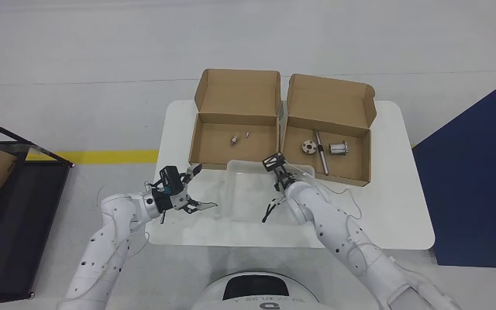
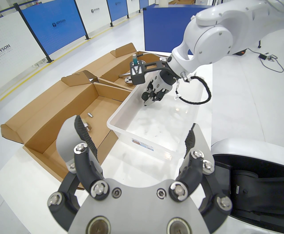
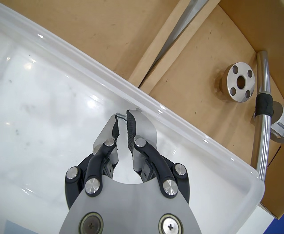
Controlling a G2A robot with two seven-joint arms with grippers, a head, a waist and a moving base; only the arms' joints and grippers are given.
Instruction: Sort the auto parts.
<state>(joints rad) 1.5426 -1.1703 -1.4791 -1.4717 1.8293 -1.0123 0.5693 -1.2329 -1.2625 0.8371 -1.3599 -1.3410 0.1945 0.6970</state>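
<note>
Right gripper, jaws narrow, pinches a threaded screw inside the clear bin (near its 12 o'clock wall). Left gripper: spread wide, bin's 9 o'clock.

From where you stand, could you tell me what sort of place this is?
Probably a factory or robotics test hall: blue partition panels on black stands, a yellow floor line, and brown cardboard boxes holding metal parts like a round silver flange.

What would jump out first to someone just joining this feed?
The right tool, shut on a small silver threaded screw, sits inside the clear plastic bin at the white table's front middle. The left tool hangs open beside that bin, near the brown cardboard box holding two small metal bolts.
</note>
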